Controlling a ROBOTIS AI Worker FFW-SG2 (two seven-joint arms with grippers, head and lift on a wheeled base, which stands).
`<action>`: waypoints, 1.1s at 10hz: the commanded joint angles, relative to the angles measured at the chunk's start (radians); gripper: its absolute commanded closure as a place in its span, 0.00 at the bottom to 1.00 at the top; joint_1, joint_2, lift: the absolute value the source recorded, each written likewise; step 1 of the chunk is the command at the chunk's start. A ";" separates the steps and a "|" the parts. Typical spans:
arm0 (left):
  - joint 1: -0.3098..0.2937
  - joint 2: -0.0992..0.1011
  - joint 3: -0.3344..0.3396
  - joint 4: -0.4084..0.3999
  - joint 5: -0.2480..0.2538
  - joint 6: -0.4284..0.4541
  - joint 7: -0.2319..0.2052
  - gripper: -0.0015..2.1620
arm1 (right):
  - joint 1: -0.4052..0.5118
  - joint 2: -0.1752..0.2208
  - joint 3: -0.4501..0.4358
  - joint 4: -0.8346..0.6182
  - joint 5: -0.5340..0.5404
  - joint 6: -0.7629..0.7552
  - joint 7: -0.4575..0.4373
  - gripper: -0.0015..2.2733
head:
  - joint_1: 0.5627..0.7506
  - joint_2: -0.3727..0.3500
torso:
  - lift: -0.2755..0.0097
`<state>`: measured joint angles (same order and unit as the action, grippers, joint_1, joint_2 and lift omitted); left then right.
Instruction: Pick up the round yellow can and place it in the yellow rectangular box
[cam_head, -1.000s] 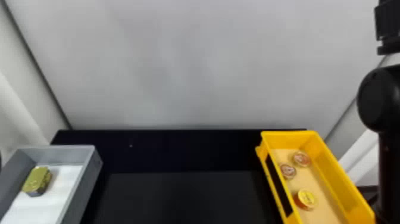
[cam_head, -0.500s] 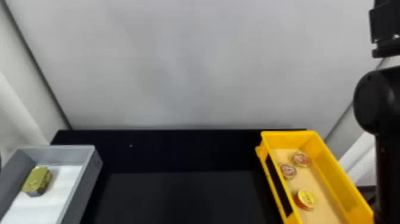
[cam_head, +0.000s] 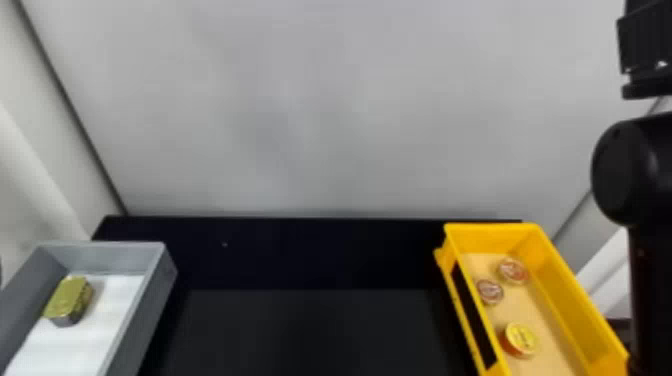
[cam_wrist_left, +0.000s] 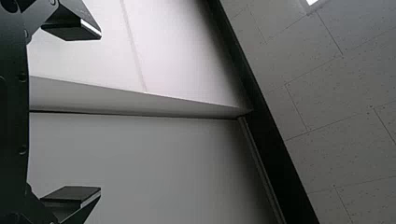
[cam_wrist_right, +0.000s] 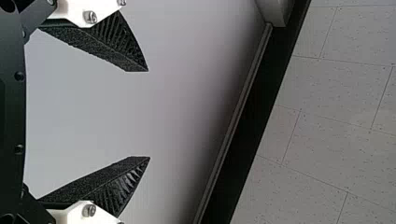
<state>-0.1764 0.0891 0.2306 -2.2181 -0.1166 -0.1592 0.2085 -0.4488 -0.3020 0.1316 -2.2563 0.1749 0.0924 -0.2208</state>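
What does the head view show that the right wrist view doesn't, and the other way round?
Head view: a yellow box holding the round yellow can and two other round cans, a grey box with a gold tin inside, and a black table.

Right wrist view: the right gripper, its fingers wide apart with nothing between them, and speckled tiles, probably the ceiling.

Both: plain, pale wall and black parts of the right arm.

L hand (cam_wrist_left: 100, 112) is spread wide, wall (cam_wrist_left: 154, 163) & ceiling (cam_wrist_left: 345, 93) beyond.
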 joint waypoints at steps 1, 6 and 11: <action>0.001 0.000 -0.002 0.000 -0.005 0.001 0.006 0.05 | 0.002 0.001 -0.001 0.001 0.000 -0.003 -0.002 0.05 | 0.70 0.41 | 0.96; 0.000 0.000 -0.007 -0.002 -0.018 0.010 0.014 0.05 | 0.009 0.000 -0.006 0.004 0.000 -0.020 0.000 0.05 | 0.70 0.41 | 0.96; 0.003 0.000 -0.007 -0.003 -0.029 0.009 0.020 0.05 | 0.012 0.000 -0.007 0.004 0.000 -0.022 0.001 0.05 | 0.70 0.41 | 0.96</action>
